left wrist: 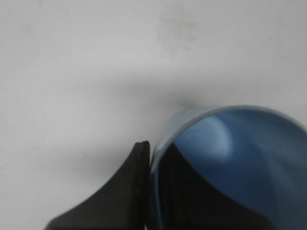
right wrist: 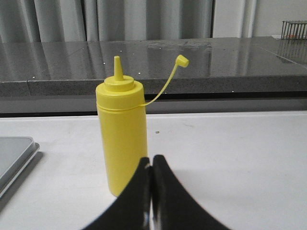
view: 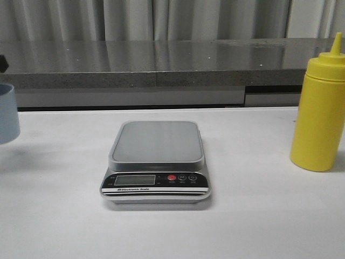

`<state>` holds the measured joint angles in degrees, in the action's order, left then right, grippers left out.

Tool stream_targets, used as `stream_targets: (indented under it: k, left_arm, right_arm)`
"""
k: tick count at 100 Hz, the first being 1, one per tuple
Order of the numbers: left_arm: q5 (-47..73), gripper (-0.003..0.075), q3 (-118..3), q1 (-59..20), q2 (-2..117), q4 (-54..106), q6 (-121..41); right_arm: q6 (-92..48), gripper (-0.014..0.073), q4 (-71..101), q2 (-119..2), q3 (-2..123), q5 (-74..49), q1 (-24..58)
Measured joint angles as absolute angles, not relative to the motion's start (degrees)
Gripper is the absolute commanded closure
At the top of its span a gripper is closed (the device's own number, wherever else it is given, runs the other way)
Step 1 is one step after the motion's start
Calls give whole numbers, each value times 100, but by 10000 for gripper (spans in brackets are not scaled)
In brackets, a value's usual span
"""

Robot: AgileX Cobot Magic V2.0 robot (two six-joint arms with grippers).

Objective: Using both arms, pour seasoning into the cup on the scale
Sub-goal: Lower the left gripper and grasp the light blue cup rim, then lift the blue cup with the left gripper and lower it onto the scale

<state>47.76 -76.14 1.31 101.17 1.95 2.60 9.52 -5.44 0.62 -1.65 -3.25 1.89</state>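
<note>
The scale [view: 156, 162] sits mid-table, platform bare. Right of it stands the bottle [view: 319, 110], upright, its tip uncapped; it looks soft-walled and squeezable, best gripped mid-body. The right gripper [right wrist: 152, 165] faces it with fingers pressed together, holding nothing. Far left of the scale, the cup [view: 8, 112], light and thin-walled, has its rim pinched by the left gripper [left wrist: 151, 158].

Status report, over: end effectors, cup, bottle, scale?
Left end effector gripping cup rim. Right end effector shut, empty, facing bottle. Scale platform bare.
</note>
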Motion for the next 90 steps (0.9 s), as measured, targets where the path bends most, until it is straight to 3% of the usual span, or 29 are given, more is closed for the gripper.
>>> stream_targets:
  k: [34,69,90]
  left_arm:
    - [5321,741,-8872,-1038,10082,195,0]
    - [5377,741,-9133,-2454,10256,222,-153]
    - [5377,741,-9431,-2879,10795,236,-181]
  right_arm:
    - [952,662,-544,62,-165,-325,189]
    - [952,662,-544,62,-165,-325,189]
    - [952,662,-544,62,-165,-325,189]
